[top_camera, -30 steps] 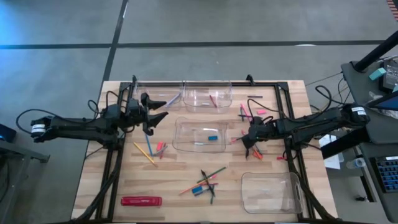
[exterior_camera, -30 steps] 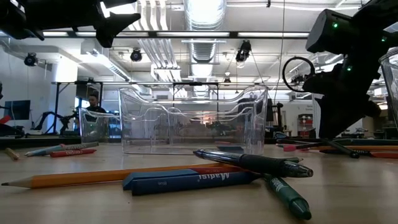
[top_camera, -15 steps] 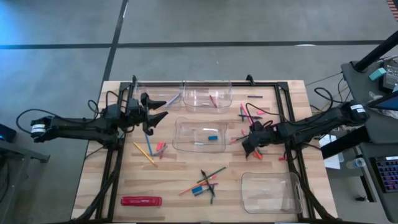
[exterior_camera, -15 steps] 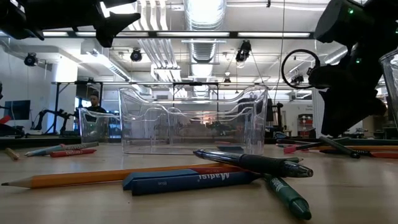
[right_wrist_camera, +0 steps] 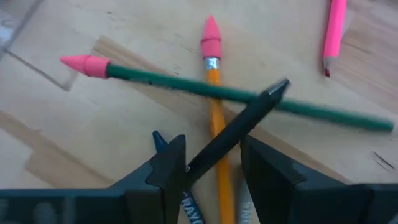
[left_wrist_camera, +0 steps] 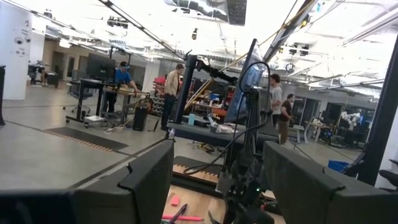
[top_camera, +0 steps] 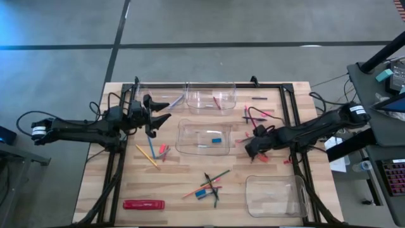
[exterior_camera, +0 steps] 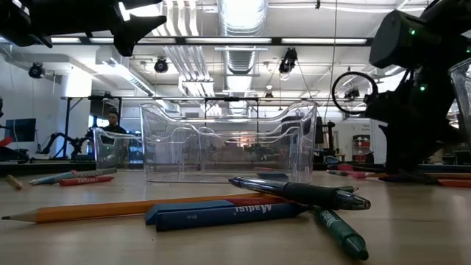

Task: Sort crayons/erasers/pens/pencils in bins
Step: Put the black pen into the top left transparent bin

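Note:
My right gripper [right_wrist_camera: 211, 155] points down, open, over a small heap of sticks at the table's right middle [top_camera: 251, 151]. A black pen [right_wrist_camera: 249, 118] lies slantwise between its fingers, on top of an orange pencil [right_wrist_camera: 216, 93] and a green pencil [right_wrist_camera: 186, 84], both with pink caps. A pink pencil [right_wrist_camera: 334, 31] and a blue crayon [right_wrist_camera: 159, 140] lie close by. My left gripper [top_camera: 166, 109] hangs open above the far left of the table, holding nothing. Four clear bins stand on the table: two at the far edge [top_camera: 211, 97] [top_camera: 158, 96], one in the middle [top_camera: 204, 137], one near right [top_camera: 276, 195]. My right gripper comes at the black pen from above, one finger on each side of it. The pen's near end [right_wrist_camera: 189, 165] lies right beside one finger's inner side [right_wrist_camera: 171, 168]. Whether they touch, I cannot tell. The pen rests on the pencils under it.
A second heap of pens, pencils and crayons [top_camera: 212, 183] lies near the front middle. Loose sticks [top_camera: 152, 152] lie left of the middle bin, and a long red flat pack [top_camera: 143, 204] lies at the near left. More sticks lie at the far right [top_camera: 256, 114].
My right gripper has sunk a little and shifted toward the table's near edge, staying over the heap of sticks. My left arm has kept still.

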